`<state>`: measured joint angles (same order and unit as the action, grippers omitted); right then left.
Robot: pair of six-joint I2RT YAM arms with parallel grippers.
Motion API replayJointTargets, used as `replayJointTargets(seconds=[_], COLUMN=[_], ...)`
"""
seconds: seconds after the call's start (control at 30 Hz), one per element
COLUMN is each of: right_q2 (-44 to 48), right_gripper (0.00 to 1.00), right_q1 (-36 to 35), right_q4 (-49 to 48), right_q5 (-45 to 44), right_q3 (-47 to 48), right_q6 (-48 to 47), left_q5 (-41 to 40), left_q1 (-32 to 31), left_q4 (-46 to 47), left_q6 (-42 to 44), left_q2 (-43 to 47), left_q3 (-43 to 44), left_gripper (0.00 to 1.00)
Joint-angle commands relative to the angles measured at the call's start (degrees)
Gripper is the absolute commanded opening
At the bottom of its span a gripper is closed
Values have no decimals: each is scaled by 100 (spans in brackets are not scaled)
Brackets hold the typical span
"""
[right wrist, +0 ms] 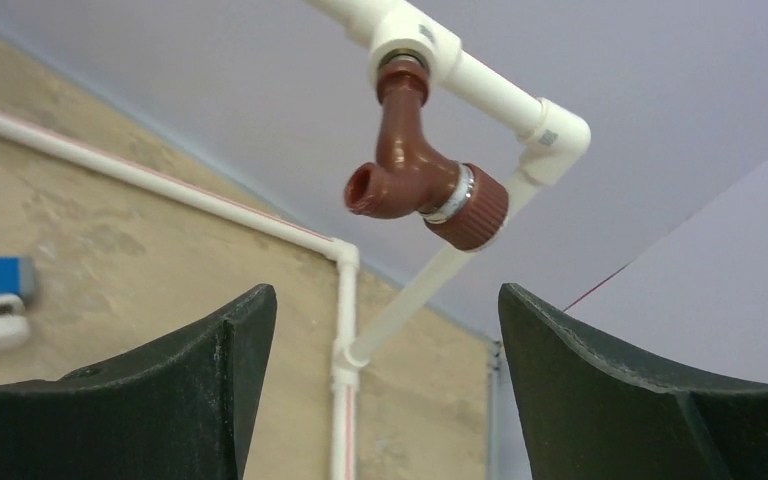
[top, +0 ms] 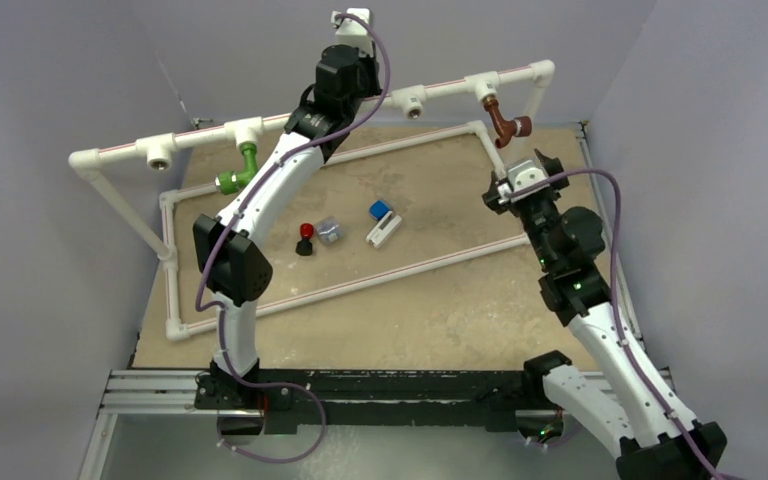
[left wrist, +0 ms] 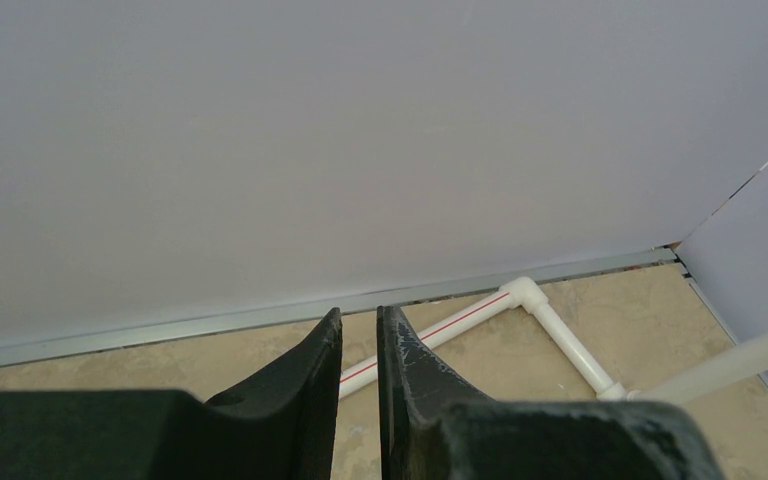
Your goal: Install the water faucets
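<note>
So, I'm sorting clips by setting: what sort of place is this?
Probably a robotics test cell, not a bathroom: a white pipe frame holding a green faucet and a reddish-brown faucet stands on a tan tabletop, boxed in by plain grey walls.

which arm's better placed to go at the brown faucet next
Right. The right gripper is open just below the reddish-brown faucet, which hangs from the pipe tee. The left gripper is shut, held high and facing the back wall.
</note>
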<state>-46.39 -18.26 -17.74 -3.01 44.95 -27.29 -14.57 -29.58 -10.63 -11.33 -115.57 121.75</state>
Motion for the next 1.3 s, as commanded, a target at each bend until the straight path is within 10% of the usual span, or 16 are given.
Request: replayJointTargets(seconds=[0.0,0.53,1.27], right_q2=[24,-1191,-2532], right_gripper=[82,85,67], right_q1=[-297,-652,-626], right_q4=[-663,-3788,-3662], right_q5=[-152,-1483,-1350], right_q3=[-267,-968,242], right_q6=[-2156,-5338,-5317], left_q5=[436,453,558], left_q1=[-51,-39,75], left_q4=[-1406,-1416,-1423], left_q6=[53,114,166], left_q2=[-290,-315,-361], left_q3=[-328,-284,-290], left_gripper=[17,17,17])
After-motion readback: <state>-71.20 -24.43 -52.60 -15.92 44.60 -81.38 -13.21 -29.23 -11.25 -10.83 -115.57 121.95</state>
